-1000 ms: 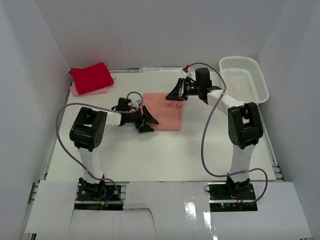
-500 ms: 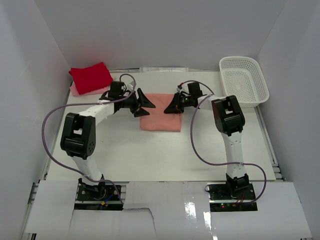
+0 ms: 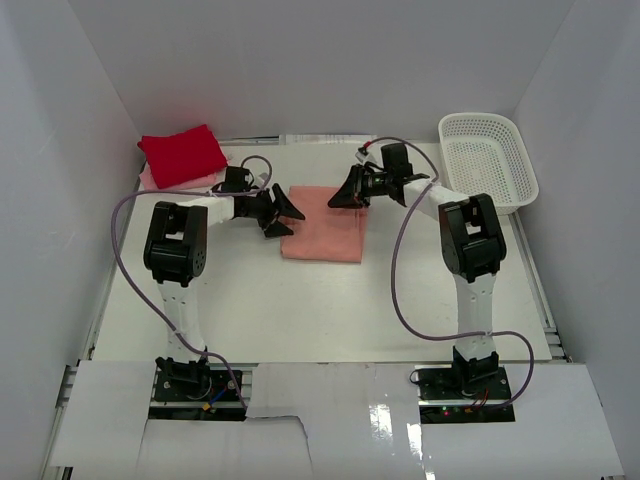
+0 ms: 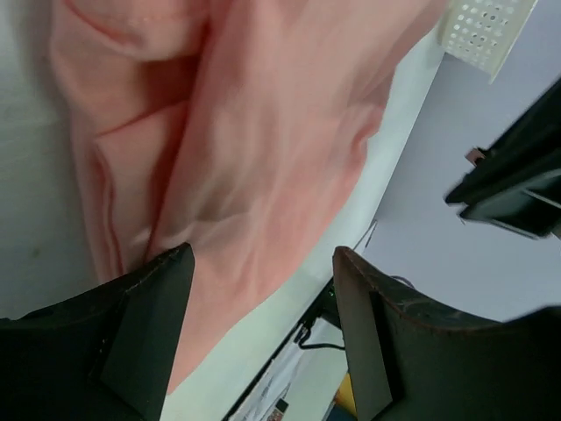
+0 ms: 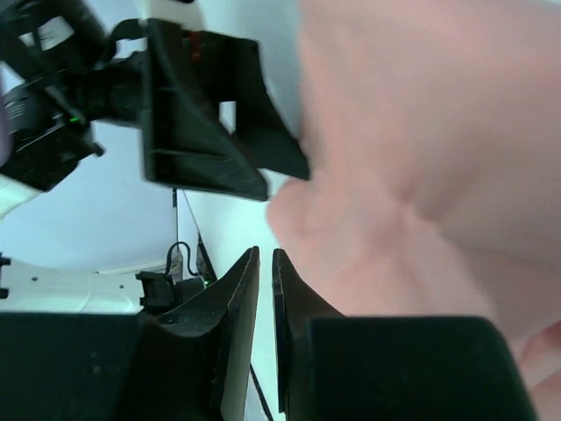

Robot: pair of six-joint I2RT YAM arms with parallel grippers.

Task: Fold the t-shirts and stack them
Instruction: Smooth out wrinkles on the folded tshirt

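Two tools at the folded salmon shirt [image 3: 325, 230] in the middle of the worktop [image 3: 300, 310].

The left tool [image 3: 286, 218] stands wide at the shirt's left edge, cloth lying beyond its fingers [image 4: 149, 307]. The right tool [image 3: 343, 193] hovers near the far right corner with its jaws narrow, almost together, and nothing seen between them. The red shirt [image 3: 182, 155] lies folded on the pale pink shirt [image 3: 150, 180] at the far left corner, well apart from the basket [image 3: 487, 160]. If the left tool pinches only the top layer, the fold will likely fall open on lifting. The narrow right tool could also drag and rumple the cloth.
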